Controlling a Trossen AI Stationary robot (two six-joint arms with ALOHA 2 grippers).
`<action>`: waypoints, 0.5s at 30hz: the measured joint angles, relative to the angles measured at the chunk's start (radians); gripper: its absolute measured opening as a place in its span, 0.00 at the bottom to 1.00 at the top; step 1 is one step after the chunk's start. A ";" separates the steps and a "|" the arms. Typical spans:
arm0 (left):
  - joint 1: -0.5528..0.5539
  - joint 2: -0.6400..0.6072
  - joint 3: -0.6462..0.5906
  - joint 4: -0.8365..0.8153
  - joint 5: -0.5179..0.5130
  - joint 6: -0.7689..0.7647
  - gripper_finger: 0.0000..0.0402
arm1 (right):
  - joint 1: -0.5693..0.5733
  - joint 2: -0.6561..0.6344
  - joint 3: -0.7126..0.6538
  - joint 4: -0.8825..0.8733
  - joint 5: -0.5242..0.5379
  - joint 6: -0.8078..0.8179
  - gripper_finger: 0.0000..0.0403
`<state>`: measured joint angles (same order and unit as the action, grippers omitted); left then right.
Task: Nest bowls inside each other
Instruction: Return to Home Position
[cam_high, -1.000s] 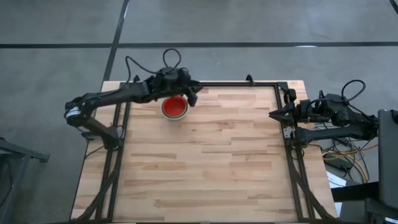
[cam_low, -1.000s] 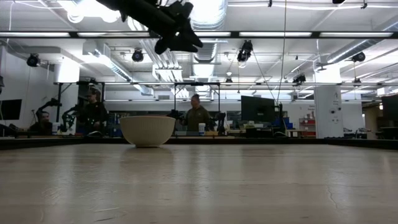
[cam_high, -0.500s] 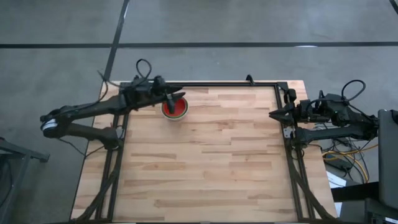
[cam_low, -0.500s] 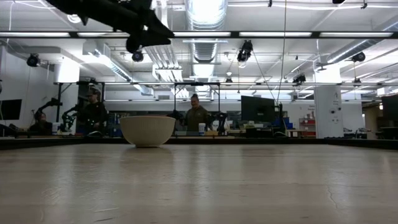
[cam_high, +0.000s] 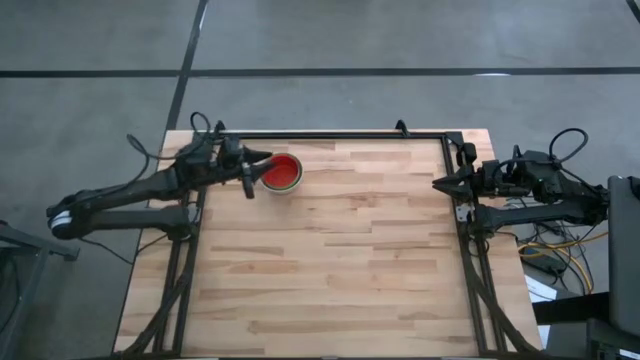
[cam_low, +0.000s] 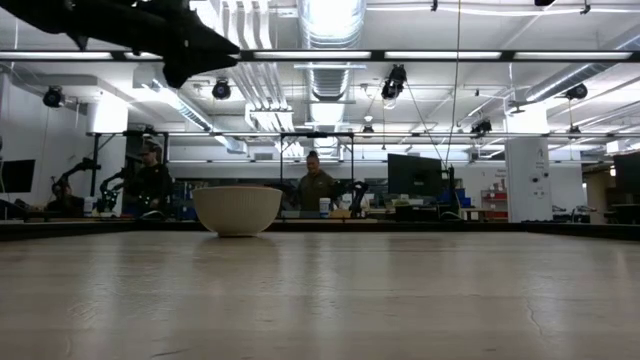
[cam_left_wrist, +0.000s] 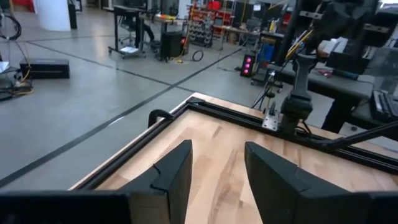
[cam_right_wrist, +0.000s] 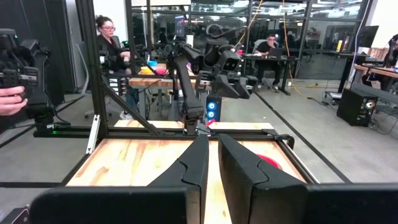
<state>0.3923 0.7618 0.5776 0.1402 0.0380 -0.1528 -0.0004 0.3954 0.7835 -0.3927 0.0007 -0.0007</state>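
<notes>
Nearest my low camera there is only the pale wooden worktop (cam_high: 350, 260); the things of the job sit well back, close to its far left corner. There the small round red plastic bowl (cam_high: 283, 172) lies uppermost in the stack. From table height all I get is the slightly larger pale white-grey bowl (cam_low: 237, 210) that carries the rest, standing upright on the wood. Any green bowls between the two are hidden from me, so I cannot count them. What has changed in the last second is the left gripper (cam_high: 256, 172). It was over the stack, reaching past the red bowl, and it has now drawn back toward the left edge. It hangs just beside the stack and well above it, touching nothing, while the stack itself has not shifted. I read that as the nesting finished and the arm heading home. Its fingers (cam_left_wrist: 175, 176) stand moderately apart with only bare wood showing between them, so it carries nothing. The right gripper (cam_high: 440, 184) waits at the right edge, its fingers drawn almost together on nothing. Far behind the table, a person (cam_low: 315, 186) is at a bench in the room.
</notes>
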 joint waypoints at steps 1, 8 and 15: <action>0.000 -0.021 -0.016 0.001 0.005 0.000 0.38 | 0.000 0.000 0.000 0.000 0.000 0.000 0.08; 0.000 -0.153 -0.118 0.009 0.043 0.000 0.38 | 0.000 0.000 0.000 0.000 0.000 0.000 0.08; 0.000 -0.257 -0.214 0.009 0.084 0.001 0.38 | 0.000 0.000 0.000 0.000 0.000 0.000 0.08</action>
<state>0.3923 0.5047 0.3640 0.1487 0.1219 -0.1522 -0.0003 0.3955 0.7837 -0.3927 0.0006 -0.0006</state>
